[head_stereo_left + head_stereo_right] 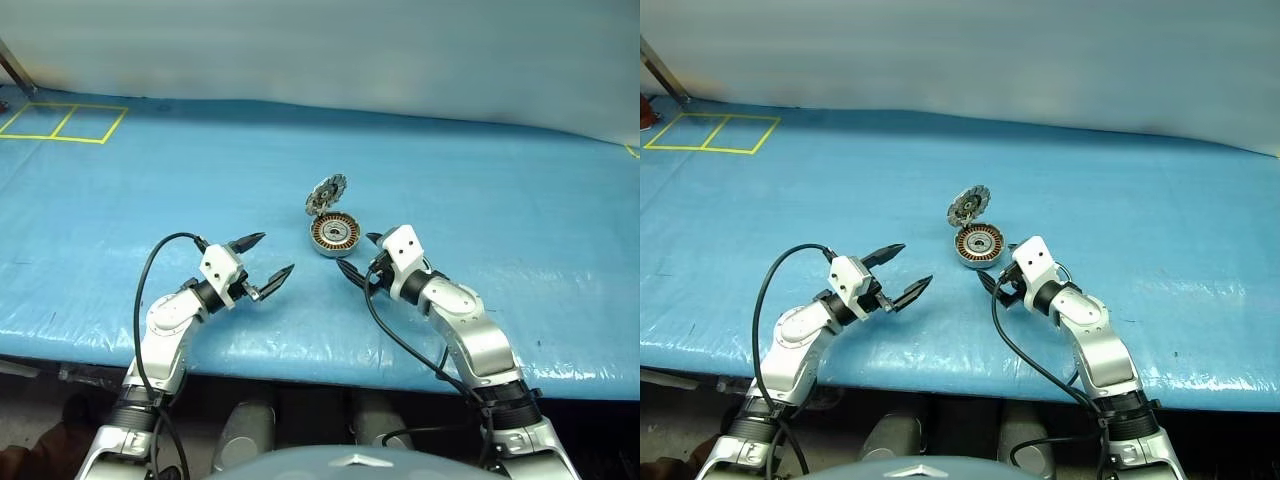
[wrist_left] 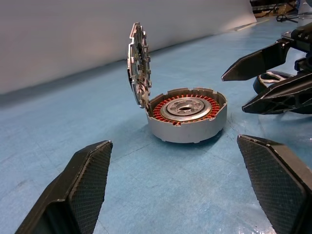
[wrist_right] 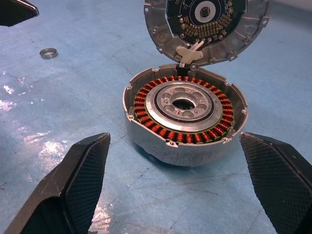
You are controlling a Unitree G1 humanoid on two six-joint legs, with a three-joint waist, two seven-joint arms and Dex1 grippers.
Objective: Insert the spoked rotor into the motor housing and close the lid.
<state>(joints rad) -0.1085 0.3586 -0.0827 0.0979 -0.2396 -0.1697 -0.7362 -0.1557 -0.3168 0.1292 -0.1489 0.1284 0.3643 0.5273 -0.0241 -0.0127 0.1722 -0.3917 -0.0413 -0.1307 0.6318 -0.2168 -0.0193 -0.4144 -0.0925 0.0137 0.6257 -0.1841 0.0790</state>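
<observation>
The motor housing [image 3: 184,139] is a low silver cup with copper windings around a pale hub, standing mid-table [image 1: 334,236]. Its hinged lid [image 3: 207,29] stands upright at the far side, inner face showing. My left gripper [image 1: 268,258] is open, a short way to the housing's left and nearer me, pointing at it. My right gripper [image 1: 358,253] is open too, close to the housing's near right side, with nothing between its fingers. A shiny curved rim [image 2: 269,78], apparently the spoked rotor, lies on the table by the right gripper's fingers and is mostly hidden by them.
A tiny thin metal ring [image 3: 48,52] lies on the blue table cover [image 1: 480,200], left of the housing. Yellow tape squares [image 1: 65,120] mark the far left corner. A pale wall runs along the back, and the table's front edge is just under my arms.
</observation>
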